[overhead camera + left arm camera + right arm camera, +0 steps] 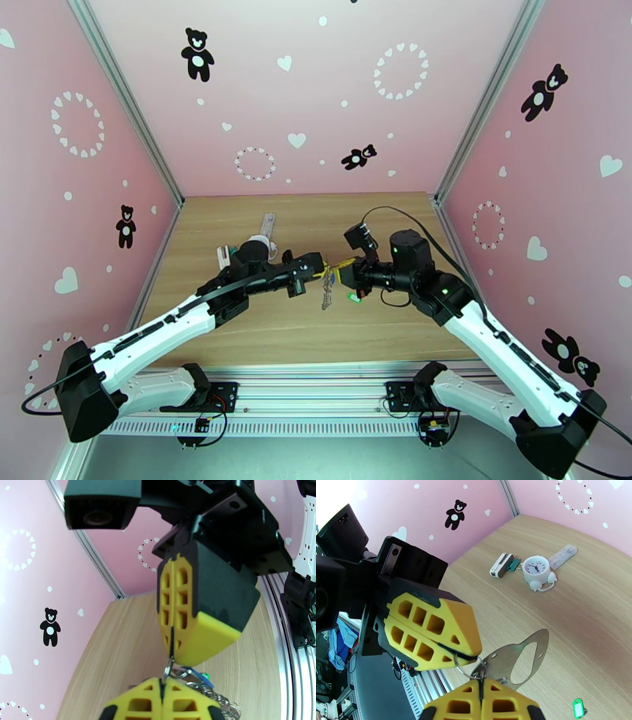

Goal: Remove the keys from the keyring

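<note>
The keyring (pixel 501 658) hangs between the 2 pincers, above the middle of the bench (pixel 261 331). The left pincer (pixel 460 655) is closed tight, with the thin wire loop of the keyring running into its yellow tips. The right pincer (pixel 481 683) is closed too, nipping the same cluster from the opposite side, so the 2 sets of tips sit just beside each other.

The keyring shows as a flat silvery plate with an oval cut-out, joined to a thin wire ring. In the left wrist view a bunch of small silvery chain rings (pixel 227 705) dangles below it, with a blue-headed key (pixel 198 675) among them. The green-headed key (pixel 578 707) lies flat on the bench, apart from the keyring and near the right pincer.

Both arms reach forward and inward from their bases, with their wrists roughly level. They meet tip to tip, well clear of the white clock (pixel 535 569) farther back.
</note>
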You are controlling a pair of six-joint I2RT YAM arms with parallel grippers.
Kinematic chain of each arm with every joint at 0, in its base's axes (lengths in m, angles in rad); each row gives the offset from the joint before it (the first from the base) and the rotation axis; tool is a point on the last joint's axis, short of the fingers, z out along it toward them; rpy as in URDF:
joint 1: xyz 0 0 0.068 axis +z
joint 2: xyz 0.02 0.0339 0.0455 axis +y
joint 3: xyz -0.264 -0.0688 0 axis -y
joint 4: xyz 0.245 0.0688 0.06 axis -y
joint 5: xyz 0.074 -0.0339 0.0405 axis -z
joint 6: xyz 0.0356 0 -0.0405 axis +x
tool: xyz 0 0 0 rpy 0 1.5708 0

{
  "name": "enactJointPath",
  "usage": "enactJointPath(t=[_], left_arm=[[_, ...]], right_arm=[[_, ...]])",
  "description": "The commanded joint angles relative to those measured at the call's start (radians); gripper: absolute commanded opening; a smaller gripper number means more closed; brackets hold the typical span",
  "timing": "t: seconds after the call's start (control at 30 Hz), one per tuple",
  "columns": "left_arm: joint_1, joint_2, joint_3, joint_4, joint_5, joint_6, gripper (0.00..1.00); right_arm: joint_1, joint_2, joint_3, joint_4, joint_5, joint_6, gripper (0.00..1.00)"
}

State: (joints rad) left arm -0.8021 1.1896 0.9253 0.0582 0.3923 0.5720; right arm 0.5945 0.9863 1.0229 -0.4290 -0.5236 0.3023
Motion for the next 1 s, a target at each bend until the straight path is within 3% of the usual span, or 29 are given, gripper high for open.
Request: enactJointPath(t=[0.0, 0.37, 0.97], left_arm=[[0.001, -0.023, 0.011, 0.062, -0.081, -0.009, 0.04], [-0.023, -0.018, 0.019, 0.056, -0.116, 0.0, 0.03], [-0.087, 0.022, 0.07, 0.026, -0.202, -0.032, 0.04]], right_arm=[[0.011, -0.043, 0.01, -0.036, 0.015, -0.021, 0.0], [0.034, -0.064, 0.02, -0.032, 0.025, -0.056, 0.0], [0.118, -0.058, 0.078, -0.06, 0.201, -0.152, 0.0]])
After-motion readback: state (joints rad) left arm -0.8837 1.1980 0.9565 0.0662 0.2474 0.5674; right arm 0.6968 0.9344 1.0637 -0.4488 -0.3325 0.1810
